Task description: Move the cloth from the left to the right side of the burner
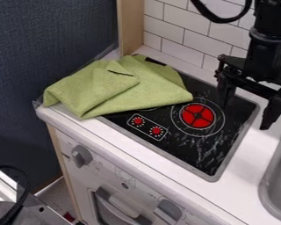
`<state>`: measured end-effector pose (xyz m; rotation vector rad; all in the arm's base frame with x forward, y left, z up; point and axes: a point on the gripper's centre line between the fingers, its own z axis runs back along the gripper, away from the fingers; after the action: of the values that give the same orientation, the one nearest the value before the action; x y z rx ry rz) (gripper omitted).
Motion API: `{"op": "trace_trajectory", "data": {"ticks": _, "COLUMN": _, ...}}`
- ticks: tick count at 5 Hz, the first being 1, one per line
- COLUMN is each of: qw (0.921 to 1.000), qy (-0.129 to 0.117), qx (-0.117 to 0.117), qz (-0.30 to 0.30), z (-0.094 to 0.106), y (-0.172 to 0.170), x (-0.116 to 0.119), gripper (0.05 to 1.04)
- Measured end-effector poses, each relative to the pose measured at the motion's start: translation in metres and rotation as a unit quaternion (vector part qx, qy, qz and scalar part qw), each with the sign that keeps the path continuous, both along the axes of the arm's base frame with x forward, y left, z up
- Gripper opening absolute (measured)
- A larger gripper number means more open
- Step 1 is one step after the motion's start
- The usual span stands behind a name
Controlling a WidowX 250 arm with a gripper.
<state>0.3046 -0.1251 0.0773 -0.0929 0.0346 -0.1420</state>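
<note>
White brick-shaped tiles (178, 33) line the wall behind the toy kitchen, with 1 upright wooden post (130, 28) beside them and a dark blue panel (49, 48) on the left.

On the white surface (157, 169) we see a black stovetop (196, 147). A light green cloth (145, 83) lies folded and creased across its left and rear part, with the cloth's left end spread toward the left end of the surface. The cloth's right corner points to the red-centered burner (197, 115) and reaches just beside its outer ring. We also see 2 red dials (156, 130) printed in a rounded outline, near the stovetop's front edge and left of the burner.

From the top edge, on the right, 1 black robot arm (263, 57) hangs down near the stovetop's rear right corner. Its 2 black fingers (274, 112) are open, spread wide apart, to the right of the cloth and apart from it. A black cable (219, 18) loops beside the arm.

At the right, we see part of a gray sink (266, 186). Below the surface's front edge, the white front panel (116, 176) carries 2 gray knobs (81, 156).
</note>
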Motion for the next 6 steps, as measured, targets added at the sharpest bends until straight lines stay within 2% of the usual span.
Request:
{"op": "trace_trajectory", "data": {"ticks": 1, "qw": 0.9998, "qy": 0.02, "qx": 0.008, "qz": 0.004, "z": -0.013, "y": 0.002, "x": -0.004, "gripper": 0.998}}
{"op": "trace_trajectory", "data": {"ticks": 2, "qw": 0.9968, "qy": 0.021, "qx": 0.026, "qz": 0.073, "z": -0.013, "y": 0.013, "x": -0.001, "gripper": 0.998}}
{"op": "trace_trajectory", "data": {"ticks": 3, "qw": 0.9961, "qy": 0.014, "qx": 0.022, "qz": 0.085, "z": -0.013, "y": 0.022, "x": 0.005, "gripper": 0.998}}
{"op": "trace_trajectory", "data": {"ticks": 4, "qw": 0.9935, "qy": -0.007, "qx": 0.011, "qz": 0.113, "z": -0.015, "y": 0.042, "x": 0.018, "gripper": 0.998}}
{"op": "trace_trajectory", "data": {"ticks": 6, "qw": 0.9861, "qy": -0.03, "qx": 0.027, "qz": 0.161, "z": -0.033, "y": 0.089, "x": 0.042, "gripper": 0.998}}
